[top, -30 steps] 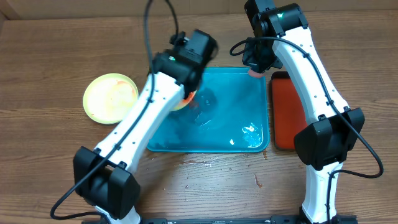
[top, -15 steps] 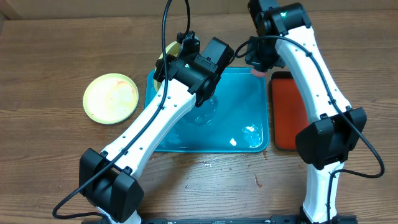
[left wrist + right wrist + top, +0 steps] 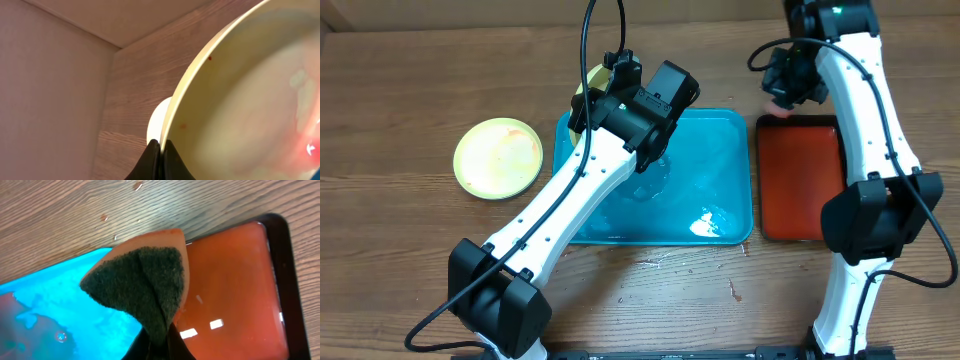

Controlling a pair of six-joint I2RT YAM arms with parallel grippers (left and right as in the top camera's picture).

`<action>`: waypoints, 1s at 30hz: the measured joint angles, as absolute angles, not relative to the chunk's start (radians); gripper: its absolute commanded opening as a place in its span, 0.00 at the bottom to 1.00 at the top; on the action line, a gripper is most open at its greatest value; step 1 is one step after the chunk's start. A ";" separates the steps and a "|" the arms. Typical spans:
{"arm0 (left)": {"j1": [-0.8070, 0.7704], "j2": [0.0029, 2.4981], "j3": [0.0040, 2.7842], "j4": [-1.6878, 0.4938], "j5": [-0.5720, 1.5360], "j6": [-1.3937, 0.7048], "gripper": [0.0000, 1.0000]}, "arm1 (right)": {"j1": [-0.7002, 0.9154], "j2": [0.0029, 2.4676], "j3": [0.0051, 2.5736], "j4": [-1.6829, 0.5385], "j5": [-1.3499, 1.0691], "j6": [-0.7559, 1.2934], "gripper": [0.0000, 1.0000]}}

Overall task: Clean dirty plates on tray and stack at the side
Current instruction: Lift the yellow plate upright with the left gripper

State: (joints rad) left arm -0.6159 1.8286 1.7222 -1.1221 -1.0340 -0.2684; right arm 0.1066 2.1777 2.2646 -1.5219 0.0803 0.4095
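My left gripper (image 3: pixel 608 88) is shut on the rim of a pale yellow-green plate (image 3: pixel 590 78) and holds it tilted above the far left corner of the teal tray (image 3: pixel 720 160). In the left wrist view the plate (image 3: pixel 250 100) fills the right side, with small red specks, and the jaws (image 3: pixel 160 150) pinch its rim. A pale round shape (image 3: pixel 159 122) shows behind the rim. Another yellow-green plate (image 3: pixel 498 157) lies on the table left of the tray. My right gripper (image 3: pixel 782 103) is shut on a sponge (image 3: pixel 145 277) above the far left corner of the red tray.
A narrow red tray (image 3: pixel 800 180) with a dark rim lies right of the teal tray; it also shows in the right wrist view (image 3: pixel 235 290) beside the teal tray (image 3: pixel 50 310). Water glints on the teal tray. Small spots mark the table in front of it.
My left arm turned the plate a little above the teal tray's far left corner. My right gripper moved right with the sponge, to the red tray's far edge.
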 measured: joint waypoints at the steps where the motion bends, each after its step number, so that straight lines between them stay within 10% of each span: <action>1: -0.616 1.829 1.722 -1.122 -1.038 -0.273 0.04 | 0.098 2.178 2.265 -1.522 0.076 0.407 0.04; 30: -0.857 1.828 1.722 -1.130 -1.515 -0.315 0.04 | 0.015 2.178 2.265 -1.538 0.040 0.392 0.04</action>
State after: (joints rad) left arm -0.8574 1.8282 1.7222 -1.1297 -1.5150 -0.3153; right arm 0.0147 2.1777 2.2646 -1.5379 0.0399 0.3923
